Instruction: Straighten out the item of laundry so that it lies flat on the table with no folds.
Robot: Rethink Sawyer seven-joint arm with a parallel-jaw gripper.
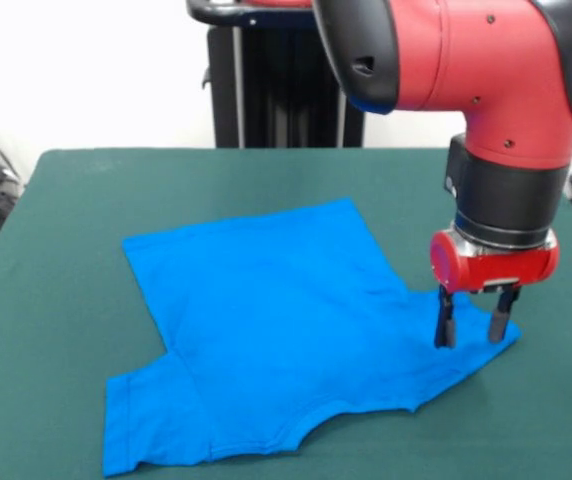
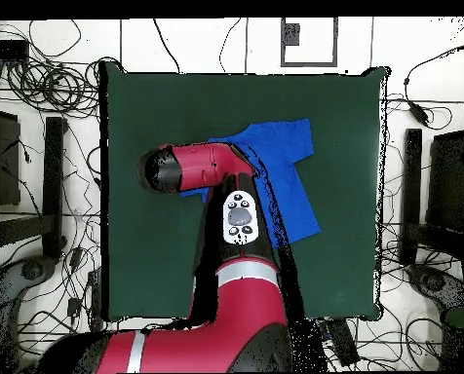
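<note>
The item of laundry [image 1: 266,320], a bright blue short-sleeved T-shirt, lies spread nearly flat on the green table [image 1: 56,250] with its collar toward the near edge. One sleeve points near left, the other right. My gripper [image 1: 471,328] is open, its two dark fingers [image 1: 445,322] reaching down onto the tip of the right sleeve. In the overhead view the shirt [image 2: 280,166] shows right of the red arm [image 2: 197,166], which hides its left sleeve and the gripper.
The arm's red and black body [image 1: 486,80] hangs over the table's far right part. Cables and black stands [image 2: 41,175] lie on the floor around the table. Green felt stretches wide on every side of the shirt.
</note>
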